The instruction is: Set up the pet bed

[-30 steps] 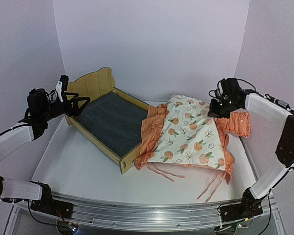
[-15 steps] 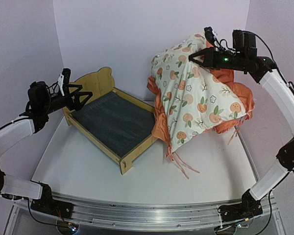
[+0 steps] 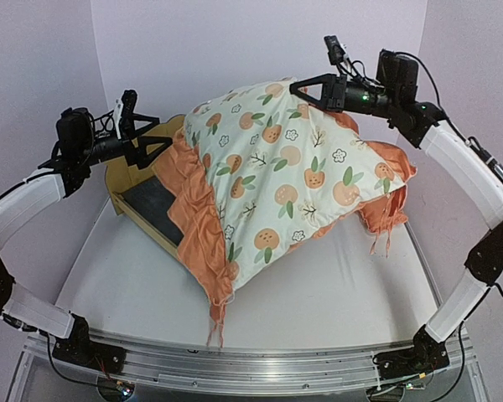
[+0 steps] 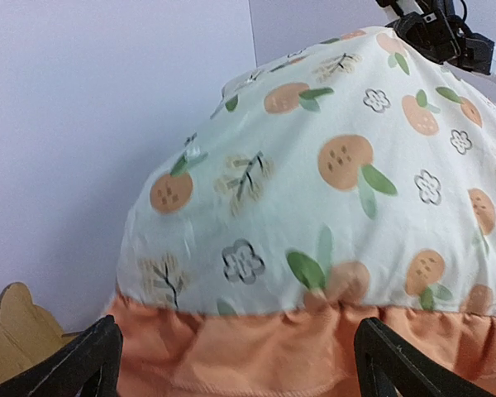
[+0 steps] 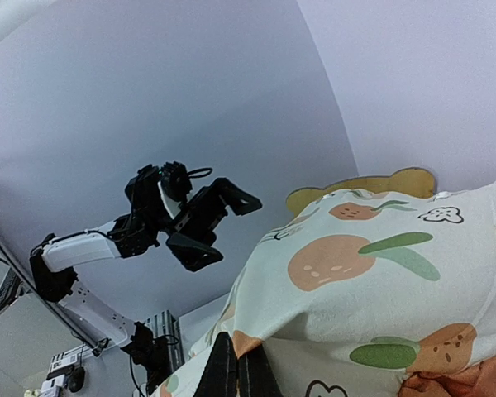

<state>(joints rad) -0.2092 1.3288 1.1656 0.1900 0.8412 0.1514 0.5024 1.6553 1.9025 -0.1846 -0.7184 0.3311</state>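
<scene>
Now that the mattress pad point(image 3: 277, 184) has swung up and leftward to hang over the pet bed point(image 3: 142, 205) at left rear, the right gripper point(image 3: 306, 88) is clamped on its top edge and the left gripper point(image 3: 161, 138) gapes wide beside it, so the left gripper taking hold of the pad's left edge looks next.

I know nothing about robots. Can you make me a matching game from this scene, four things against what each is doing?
1. cream orange-print ruffled mattress pad
2. light plywood pet bed with grey felt base
3. left gripper
4. right gripper

A. wide open, empty
B. shut on the pad
C. hanging in the air
D. on the white table, partly covered

Pairs: 1-C, 2-D, 3-A, 4-B
</scene>
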